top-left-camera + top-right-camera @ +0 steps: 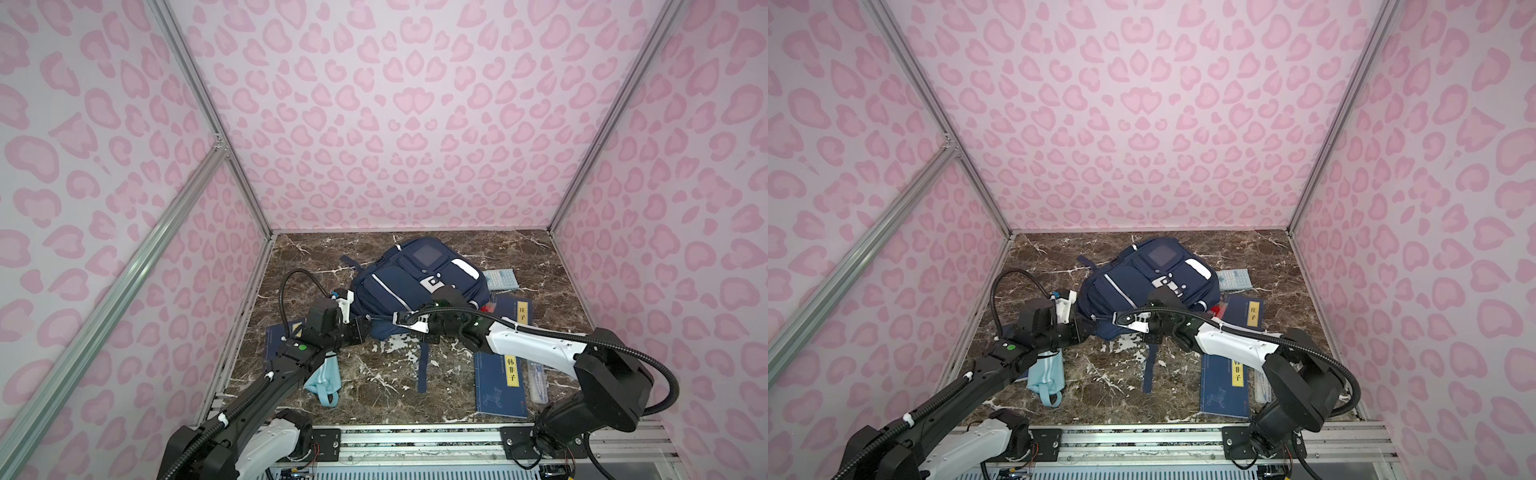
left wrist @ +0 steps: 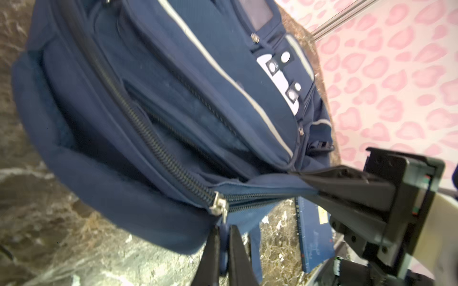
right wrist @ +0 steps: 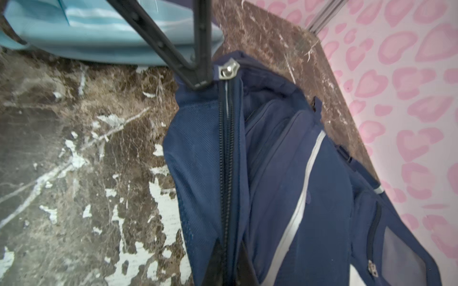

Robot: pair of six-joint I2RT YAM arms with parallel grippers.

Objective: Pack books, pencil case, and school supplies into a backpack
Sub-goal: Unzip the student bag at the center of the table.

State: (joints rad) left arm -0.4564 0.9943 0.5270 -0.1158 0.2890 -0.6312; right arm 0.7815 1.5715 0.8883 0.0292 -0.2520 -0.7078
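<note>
The navy backpack [image 1: 415,282] [image 1: 1142,286] lies at mid-table, its main zipper end facing the arms. My left gripper [image 2: 224,247] [image 1: 369,320] is shut on the blue zipper pull, which hangs from the metal slider [image 2: 219,201] [image 3: 229,70]. My right gripper [image 3: 228,262] [image 1: 392,319] is shut on the backpack's zipper edge, which is stretched taut between the two grippers. Dark-blue books [image 1: 500,386] [image 1: 517,309] lie to the right, another [image 1: 276,345] under the left arm. The aqua pencil case [image 1: 326,380] [image 3: 99,32] lies front left. The calculator [image 1: 500,279], red pack [image 1: 487,308] and clear ruler pack [image 1: 538,382] are to the right.
Pink-patterned walls and aluminium posts [image 1: 245,195] close in the marble table [image 1: 386,386] on three sides. A loose backpack strap [image 1: 423,370] trails toward the front edge. The metal rail [image 1: 415,440] carrying both arm bases runs along the front.
</note>
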